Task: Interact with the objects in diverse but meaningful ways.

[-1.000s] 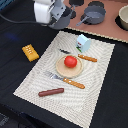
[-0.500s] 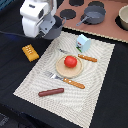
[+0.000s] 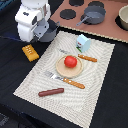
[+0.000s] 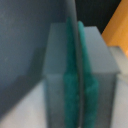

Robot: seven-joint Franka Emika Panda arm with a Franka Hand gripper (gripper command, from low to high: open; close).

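My gripper [image 3: 44,30] hangs over the table beside the far corner of the mat at the exterior view's left, shut on the rim of a small grey pot [image 3: 50,33]. In the wrist view the teal pads [image 4: 89,87] press from both sides on the pot's thin dark wall [image 4: 75,45]. The ridged yellow-orange block [image 3: 30,52] lies just off the mat beside the pot and shows as an orange patch [image 4: 118,25]. A red tomato [image 3: 70,61] sits on the tan plate [image 3: 59,70]. The carton [image 3: 83,43] stands behind it, and the brown sausage [image 3: 51,92] lies near the front.
Two pieces of orange-handled cutlery [image 3: 73,83] [image 3: 87,58] lie beside the plate on the beige mat [image 3: 100,75]. The brown toy stove [image 3: 107,27] at the back carries a grey pan [image 3: 94,14] and another pot [image 3: 123,17].
The arm has travelled from the stove towards the exterior view's left and nearer the camera, carrying the grey pot. It now hangs beside the yellow-orange block.
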